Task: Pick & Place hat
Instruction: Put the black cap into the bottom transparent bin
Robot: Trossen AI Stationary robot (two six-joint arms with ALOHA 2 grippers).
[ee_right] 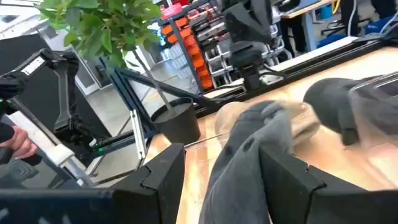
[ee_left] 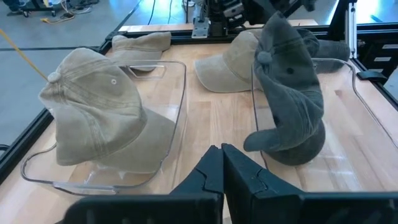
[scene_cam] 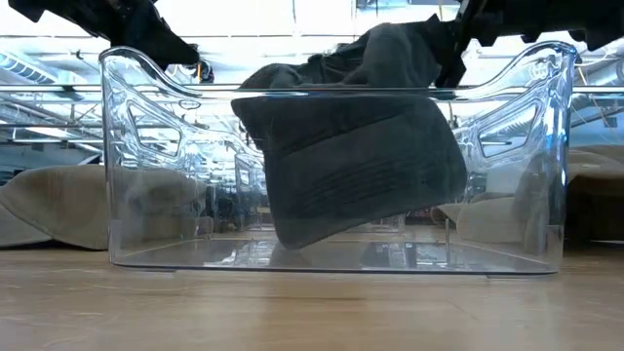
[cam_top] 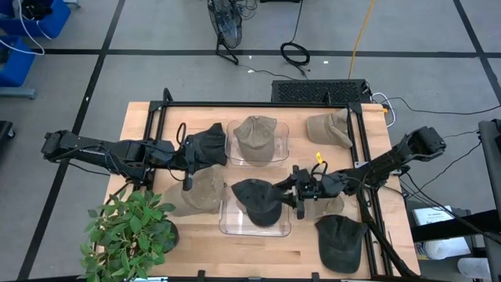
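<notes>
Over the near clear plastic bin (cam_top: pixel 235 223), I have the right pincer (cam_top: pixel 300 190) clamped on the dark grey fabric cap (cam_top: pixel 257 200), half lowered inside; next, I judge, lower and release, while the left pincer (cam_top: pixel 188 159) waits closed.

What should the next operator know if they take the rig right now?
Right gripper: part open on the dark hat, holding it in the near clear bin; not released.
Left gripper: shut, empty, over the table left of the far bin.
Done: a tan hat sits in the far bin.
Loose on the table: tan hats, dark hats.
Left to do: release the dark hat, withdraw.
</notes>
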